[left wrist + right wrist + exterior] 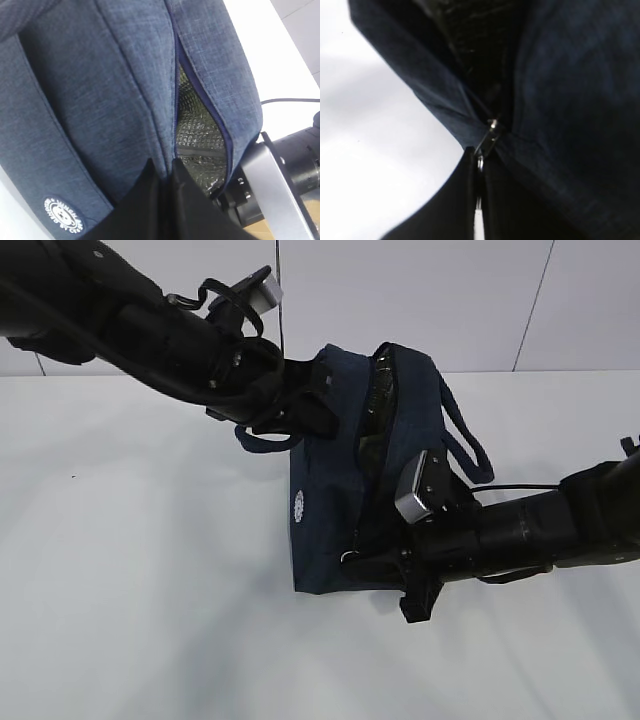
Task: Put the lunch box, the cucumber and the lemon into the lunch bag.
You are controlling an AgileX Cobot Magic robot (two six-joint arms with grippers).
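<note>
Honestly there's not much for you to read here. The only marking is a small round white logo (63, 216) on the navy lunch bag (325, 500), sitting around 7 o'clock on its side panel. There's lettering around its ring, but it's too tiny and blurry to make out.

Woven cloth, quilted foil, bright metal

The lunch bag (100, 100) is matt, coarse-woven navy cloth; inside it the lining (197, 135) is shiny quilted foil, and at its seam the zipper pull (487, 140) is glossy metal. The counter (130, 540) beneath is smooth, matt white.
</note>
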